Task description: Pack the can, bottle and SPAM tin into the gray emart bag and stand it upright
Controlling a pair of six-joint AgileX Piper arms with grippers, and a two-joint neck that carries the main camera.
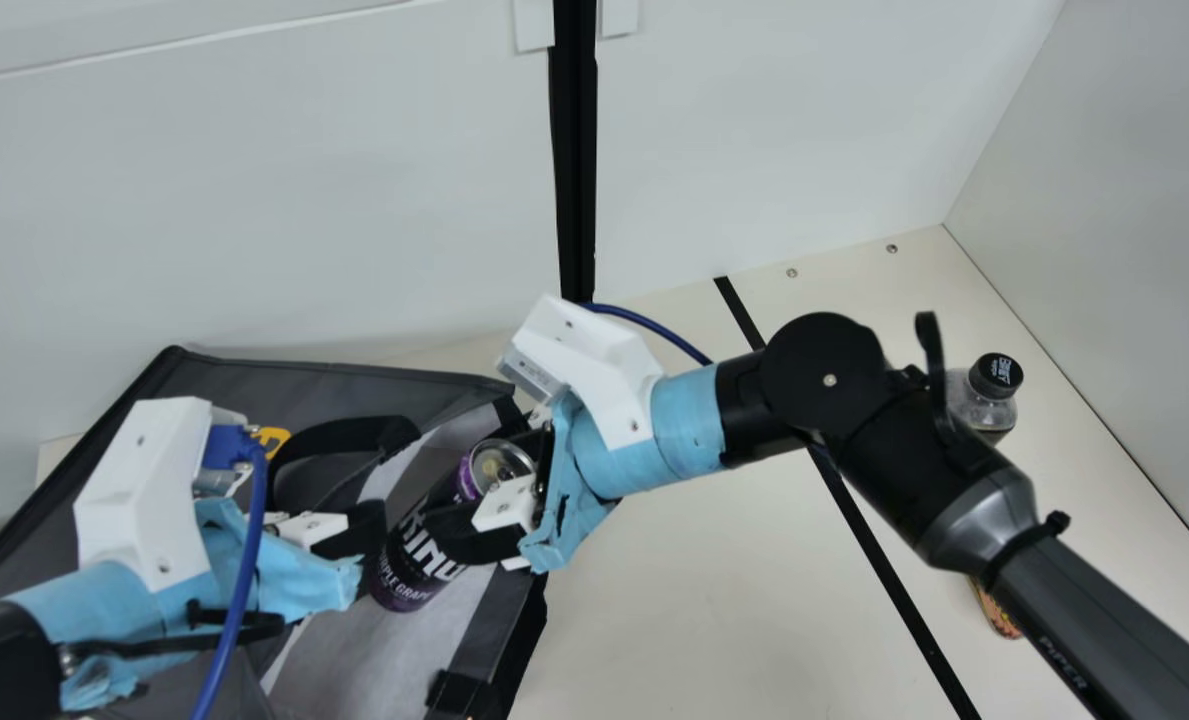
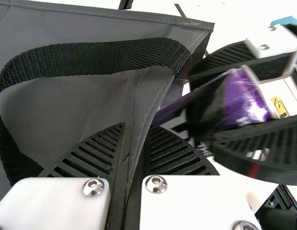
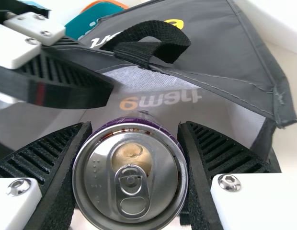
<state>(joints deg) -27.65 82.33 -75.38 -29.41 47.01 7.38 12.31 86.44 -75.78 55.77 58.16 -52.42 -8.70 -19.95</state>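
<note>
- The gray bag [image 1: 354,385] lies on its side on the bench [image 1: 694,620], its mouth spread and a pale lining [image 1: 339,670] showing.
- One black handle [image 1: 349,437] loops up from the bag's upper panel, close to a yellow mark [image 1: 272,440].
- The can [image 1: 419,555], dark with a purple band, is at the bag's mouth, over the pale lining. It is tilted, its silver top turned toward the right arm. I cannot tell whether it touches the lining; what lies deeper in the bag is hidden.
- The right hand [image 1: 442,515] is clamped on the can, one finger on each side, near its top. In the right wrist view the pull tab [image 3: 131,189] lies flat and the drinking hole beside it is open.
- The left hand [image 1: 369,530] is pinched together on the edge of the bag's upper panel, with gray cloth between its fingers, just beside the can.
- The bottle [image 1: 989,405], with a black cap, is outside the bag, on the bench on the right arm's side, partly hidden behind that arm.
- A teal and orange thing [image 3: 84,21] is beyond the bag.
</note>
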